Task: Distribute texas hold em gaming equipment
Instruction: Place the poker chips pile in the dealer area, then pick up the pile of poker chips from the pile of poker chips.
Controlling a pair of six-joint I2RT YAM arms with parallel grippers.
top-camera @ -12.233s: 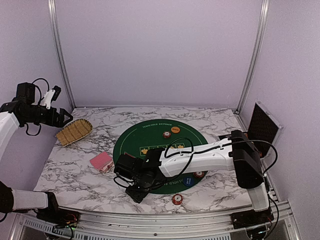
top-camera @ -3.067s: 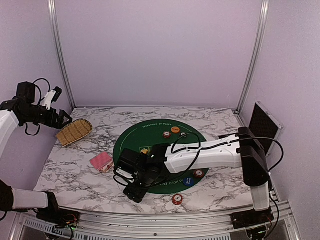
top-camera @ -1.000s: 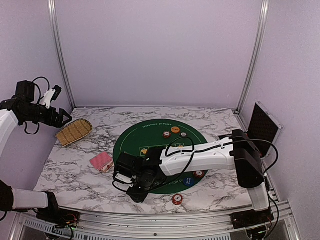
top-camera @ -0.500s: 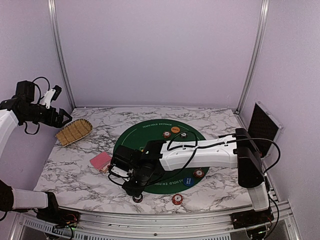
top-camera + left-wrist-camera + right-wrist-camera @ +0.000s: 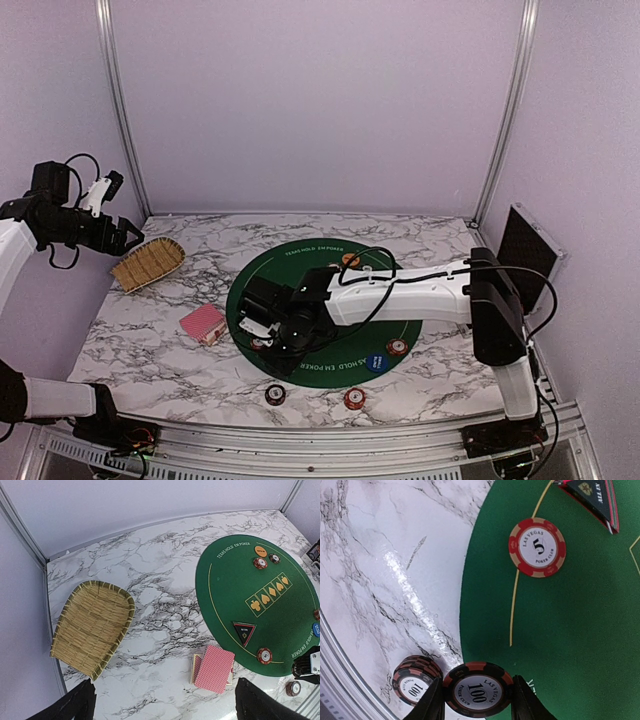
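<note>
Between right fingers (image 5: 524, 702): dark chip (image 5: 477, 690) "LAS VEGAS 100" | On green mat: red chip (image 5: 537, 547) "5"

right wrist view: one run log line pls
right gripper: shut on dark 100 chip | left gripper: open, empty | 5 chip: on green mat

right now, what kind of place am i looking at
Most likely a robot test cell set up as a poker table: plain walls on a metal frame, a marble-look tabletop, and a green Texas Hold'em mat with poker chips.
</note>
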